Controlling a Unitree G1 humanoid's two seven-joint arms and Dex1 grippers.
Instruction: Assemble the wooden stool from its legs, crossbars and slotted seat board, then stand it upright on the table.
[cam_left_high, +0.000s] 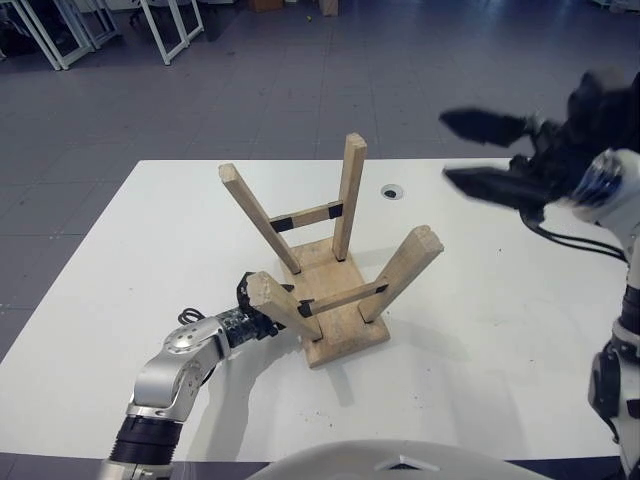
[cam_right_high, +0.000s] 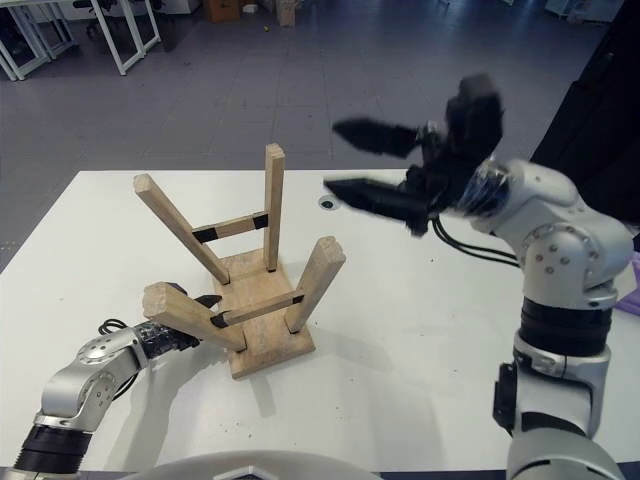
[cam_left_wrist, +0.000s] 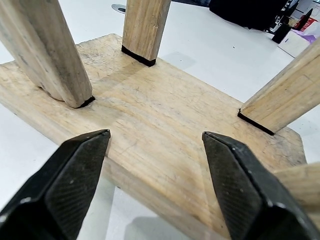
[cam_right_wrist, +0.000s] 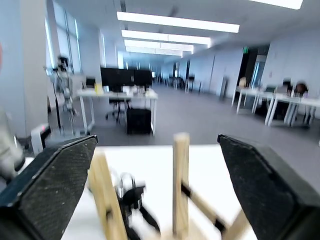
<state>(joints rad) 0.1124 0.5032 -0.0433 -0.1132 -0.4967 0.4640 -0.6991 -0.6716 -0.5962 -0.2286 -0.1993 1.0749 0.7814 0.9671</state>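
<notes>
Four squared wooden legs (cam_left_high: 349, 195), grainy seat board (cam_left_wrist: 165, 125)

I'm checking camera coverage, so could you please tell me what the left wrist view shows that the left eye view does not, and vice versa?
Left wrist view adds: the left tool open at the seat's edge, and the dark joints where the legs enter it. Left eye view adds: the right tool, open and raised to the right of the stool, both crossbars, and the hole in the table. Shared: the upturned stool, seat down, legs up.
</notes>
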